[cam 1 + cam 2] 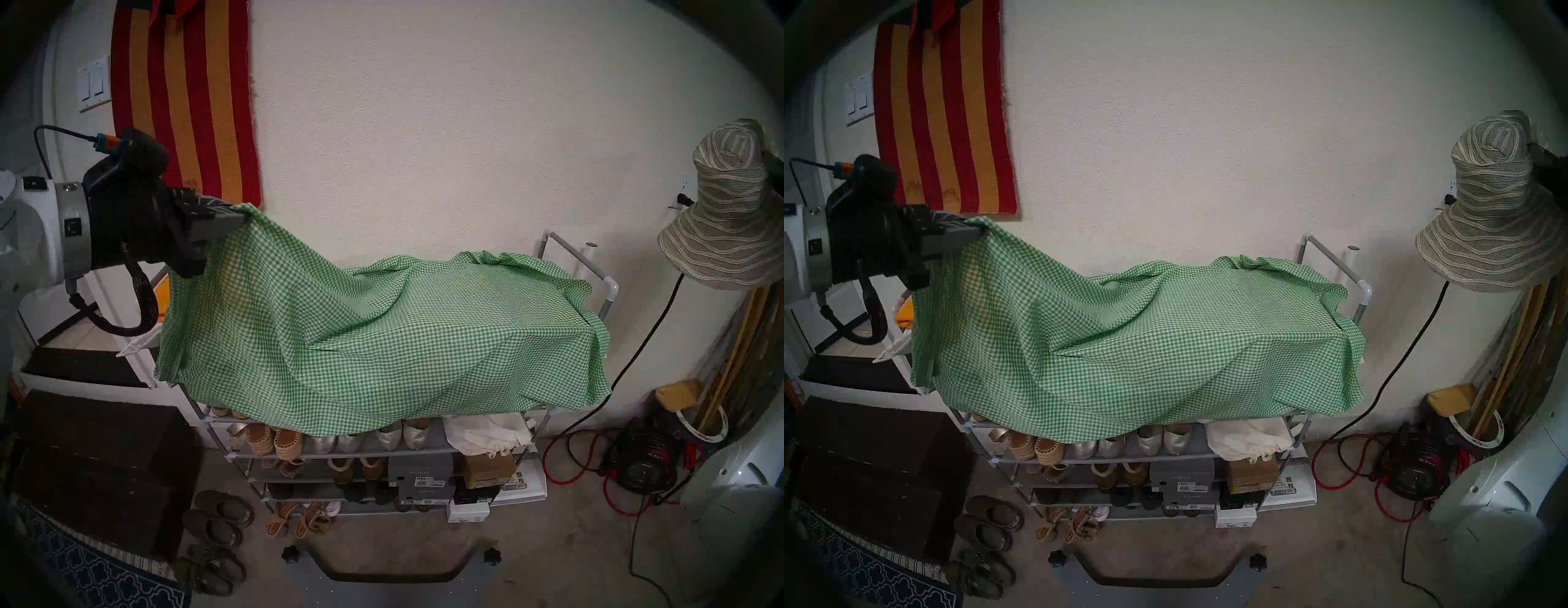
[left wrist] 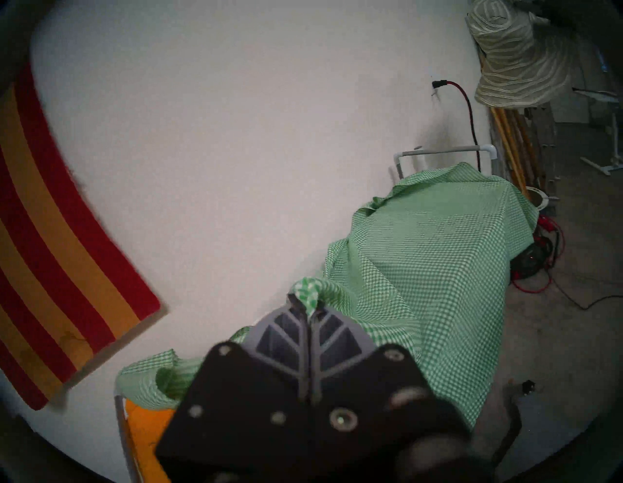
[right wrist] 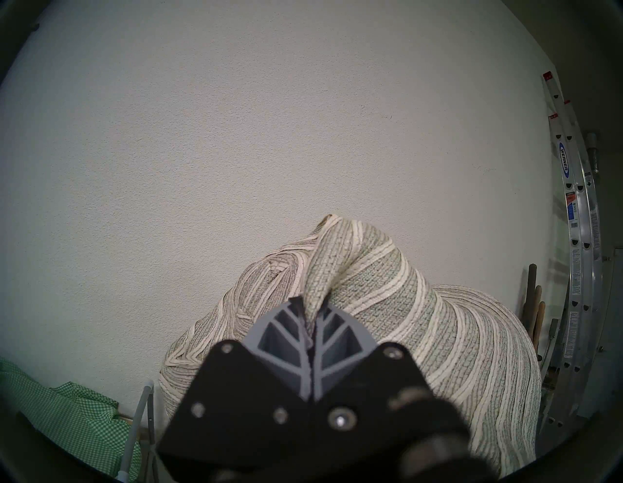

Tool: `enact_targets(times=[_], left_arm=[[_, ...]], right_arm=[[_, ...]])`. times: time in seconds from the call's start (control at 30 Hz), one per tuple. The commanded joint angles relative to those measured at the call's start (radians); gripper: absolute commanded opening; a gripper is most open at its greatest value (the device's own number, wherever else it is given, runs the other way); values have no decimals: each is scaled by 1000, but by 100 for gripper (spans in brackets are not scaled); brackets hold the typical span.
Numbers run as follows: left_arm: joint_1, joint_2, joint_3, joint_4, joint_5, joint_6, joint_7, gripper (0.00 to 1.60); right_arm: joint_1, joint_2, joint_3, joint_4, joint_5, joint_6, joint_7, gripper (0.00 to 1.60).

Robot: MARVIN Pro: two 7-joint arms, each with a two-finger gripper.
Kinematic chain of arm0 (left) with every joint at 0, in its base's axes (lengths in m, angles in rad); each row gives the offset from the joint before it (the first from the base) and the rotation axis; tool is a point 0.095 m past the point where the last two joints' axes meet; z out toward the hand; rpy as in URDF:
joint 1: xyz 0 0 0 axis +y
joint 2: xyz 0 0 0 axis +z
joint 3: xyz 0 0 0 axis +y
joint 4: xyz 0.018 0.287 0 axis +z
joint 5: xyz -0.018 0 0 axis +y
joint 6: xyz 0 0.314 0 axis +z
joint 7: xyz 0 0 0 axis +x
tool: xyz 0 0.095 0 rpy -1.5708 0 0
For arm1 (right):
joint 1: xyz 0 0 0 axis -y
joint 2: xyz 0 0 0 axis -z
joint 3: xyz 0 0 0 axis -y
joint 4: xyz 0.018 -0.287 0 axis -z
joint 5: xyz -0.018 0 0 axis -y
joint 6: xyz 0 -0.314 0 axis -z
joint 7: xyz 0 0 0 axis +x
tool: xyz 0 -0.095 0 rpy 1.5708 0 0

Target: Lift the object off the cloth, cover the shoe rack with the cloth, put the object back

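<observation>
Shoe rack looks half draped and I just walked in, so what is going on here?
The left gripper is shut on a corner of the green-and-white checked cloth, which lies over the top of the grey metal-tube shoe rack. That corner is held up off the rack's left end. The right gripper holds the striped woven sun hat aside.

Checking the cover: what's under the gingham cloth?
The gingham cloth drapes the shoe rack's top tier, hiding it. Below its hem, shoes and lower shelves show. The left gripper holds one corner.
</observation>
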Motion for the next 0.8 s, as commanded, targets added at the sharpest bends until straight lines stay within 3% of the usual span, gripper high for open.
enact_targets(times=[0.0, 0.3, 0.77], left_arm=[[114, 3, 62, -6, 15, -2, -70, 0], [218, 37, 218, -6, 60, -2, -171, 0], [369, 118, 390, -6, 184, -5, -238, 0]], right_arm=[[1, 1, 1, -1, 0, -2, 0, 0], [0, 1, 2, -1, 1, -2, 0, 0], [-1, 1, 2, -1, 3, -2, 0, 0]])
